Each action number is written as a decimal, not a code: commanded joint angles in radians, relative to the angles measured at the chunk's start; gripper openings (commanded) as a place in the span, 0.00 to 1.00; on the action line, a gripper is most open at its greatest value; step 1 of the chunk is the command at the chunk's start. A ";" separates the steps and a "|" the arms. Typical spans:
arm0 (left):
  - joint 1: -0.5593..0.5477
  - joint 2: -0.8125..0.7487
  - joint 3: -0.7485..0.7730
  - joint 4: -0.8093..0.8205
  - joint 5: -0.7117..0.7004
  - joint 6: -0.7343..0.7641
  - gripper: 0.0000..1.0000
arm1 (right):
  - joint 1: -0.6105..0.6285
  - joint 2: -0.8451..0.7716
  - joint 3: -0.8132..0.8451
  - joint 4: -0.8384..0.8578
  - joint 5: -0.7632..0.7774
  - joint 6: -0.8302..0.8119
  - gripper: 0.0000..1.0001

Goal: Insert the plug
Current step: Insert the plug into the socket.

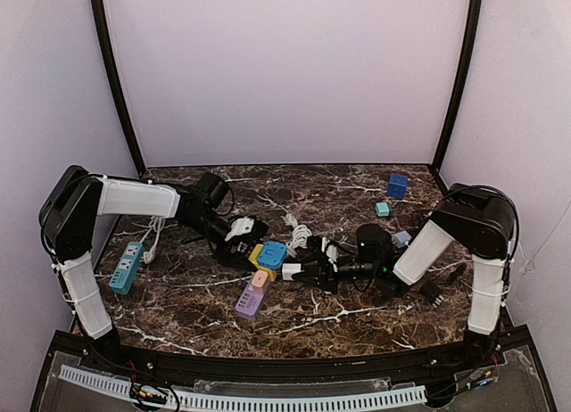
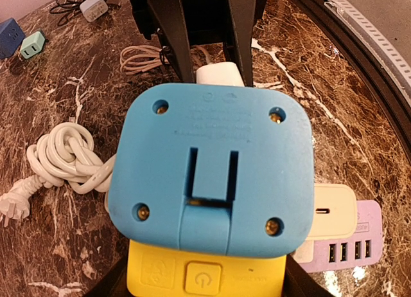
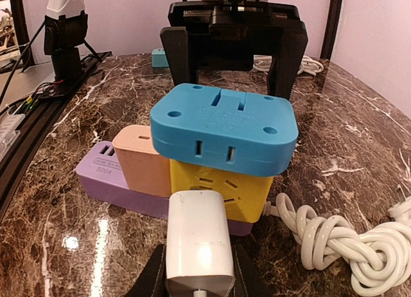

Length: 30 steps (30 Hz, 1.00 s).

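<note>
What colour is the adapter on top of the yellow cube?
The adapter is blue; right wrist view shows it best.

table [image 3: 359, 136]: glossy marble | blue adapter [image 3: 225, 123]: matt plastic | white plug [image 3: 199, 239]: glossy plastic

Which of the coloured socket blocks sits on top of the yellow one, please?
The blue block, stacked on it; the peach block stands beside it.

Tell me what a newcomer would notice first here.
A big blue adapter sits on a yellow cube at mid-table, filling the left wrist view; the left jaws clamp the cube. The right jaws hold a white plug aimed at the cube's front sockets. Beside the stack lies a knotted white cable.
</note>
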 commanded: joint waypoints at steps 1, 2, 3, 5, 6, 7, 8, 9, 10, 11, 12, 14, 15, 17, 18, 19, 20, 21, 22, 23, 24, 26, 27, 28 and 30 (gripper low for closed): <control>-0.018 0.042 -0.020 0.039 -0.154 0.032 0.01 | -0.006 0.031 0.029 0.103 0.030 0.009 0.00; -0.019 0.044 -0.020 0.038 -0.156 0.031 0.01 | -0.008 0.030 0.028 0.109 0.033 0.008 0.00; -0.020 0.045 -0.019 0.038 -0.158 0.030 0.01 | -0.009 0.029 0.027 0.113 0.035 0.008 0.00; -0.025 0.048 -0.019 0.038 -0.164 0.030 0.01 | -0.009 0.027 0.035 0.111 0.030 0.014 0.00; -0.029 0.051 -0.019 0.038 -0.168 0.029 0.01 | -0.009 0.024 0.040 0.109 0.028 0.022 0.00; -0.032 0.052 -0.020 0.039 -0.169 0.029 0.01 | -0.009 0.024 0.041 0.112 0.028 0.029 0.00; -0.035 0.053 -0.020 0.039 -0.172 0.029 0.01 | -0.009 0.023 0.041 0.118 0.030 0.036 0.00; -0.038 0.053 -0.021 0.040 -0.175 0.027 0.01 | -0.009 0.022 0.040 0.123 0.031 0.040 0.00; -0.040 0.055 -0.021 0.041 -0.181 0.024 0.01 | -0.009 0.021 0.041 0.124 0.031 0.045 0.00; -0.042 0.055 -0.021 0.047 -0.185 0.011 0.01 | -0.009 0.020 0.041 0.124 0.033 0.050 0.00; -0.044 0.056 -0.021 0.051 -0.193 0.005 0.01 | -0.009 0.021 0.043 0.126 0.033 0.057 0.00; -0.050 0.058 -0.022 0.062 -0.217 -0.014 0.01 | -0.009 0.024 0.048 0.131 0.040 0.069 0.00; -0.055 0.060 -0.022 0.071 -0.237 -0.032 0.01 | -0.009 0.027 0.052 0.133 0.044 0.075 0.00; -0.064 0.062 -0.021 0.083 -0.262 -0.067 0.01 | -0.009 0.037 0.063 0.138 0.057 0.088 0.00; -0.067 0.062 -0.022 0.085 -0.269 -0.076 0.01 | -0.009 0.042 0.067 0.145 0.063 0.094 0.00; -0.074 0.061 -0.023 0.085 -0.284 -0.090 0.01 | -0.009 0.045 0.070 0.156 0.065 0.100 0.00; -0.077 0.061 -0.026 0.086 -0.292 -0.098 0.01 | -0.008 0.047 0.070 0.171 0.062 0.107 0.00; -0.080 0.062 -0.026 0.087 -0.307 -0.102 0.01 | -0.008 0.048 0.069 0.184 0.062 0.112 0.00; -0.081 0.060 -0.029 0.095 -0.313 -0.107 0.01 | -0.007 0.045 0.069 0.189 0.066 0.118 0.00; -0.082 0.059 -0.029 0.099 -0.325 -0.117 0.01 | -0.006 0.042 0.070 0.189 0.071 0.121 0.00; -0.083 0.059 -0.032 0.102 -0.329 -0.119 0.01 | -0.006 0.039 0.069 0.188 0.074 0.122 0.00; -0.085 0.055 -0.036 0.104 -0.340 -0.109 0.01 | -0.005 0.032 0.064 0.192 0.074 0.121 0.00; -0.087 0.053 -0.037 0.106 -0.343 -0.109 0.01 | -0.005 0.029 0.063 0.191 0.069 0.118 0.00; -0.086 0.053 -0.036 0.111 -0.344 -0.112 0.01 | -0.004 0.027 0.064 0.187 0.066 0.115 0.00; -0.087 0.052 -0.034 0.112 -0.336 -0.110 0.01 | -0.003 0.035 0.076 0.173 0.057 0.088 0.00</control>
